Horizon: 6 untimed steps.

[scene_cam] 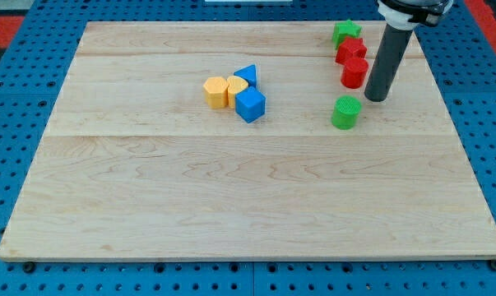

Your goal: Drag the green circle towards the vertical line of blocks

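Observation:
The green circle [345,113] stands on the wooden board at the view's upper right. Just above it a vertical line of blocks runs up: a red cylinder [354,72], a red block [350,51] and a green star [345,32] at the top. My tip [374,99] rests on the board just right of and slightly above the green circle, to the lower right of the red cylinder. A small gap shows between the tip and the green circle.
Near the board's upper middle sits a cluster: a yellow block [215,91], a second yellow block [236,86], a blue triangle [246,76] and a blue cube [250,105]. The wooden board [231,205] lies on a blue gridded surface.

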{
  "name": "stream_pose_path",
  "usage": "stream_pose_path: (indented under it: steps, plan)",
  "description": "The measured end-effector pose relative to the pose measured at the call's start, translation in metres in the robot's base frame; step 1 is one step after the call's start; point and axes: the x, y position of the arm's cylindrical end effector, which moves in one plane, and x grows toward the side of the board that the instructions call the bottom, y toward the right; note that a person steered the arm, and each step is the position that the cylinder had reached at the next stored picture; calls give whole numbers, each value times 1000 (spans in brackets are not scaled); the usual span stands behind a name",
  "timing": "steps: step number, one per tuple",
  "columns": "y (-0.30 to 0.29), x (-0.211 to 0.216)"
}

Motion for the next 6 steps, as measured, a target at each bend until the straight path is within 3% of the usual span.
stream_pose_path:
  steps: [4,5,6]
  plan:
    - [-19,-25]
    - [0,1]
    - [9,55]
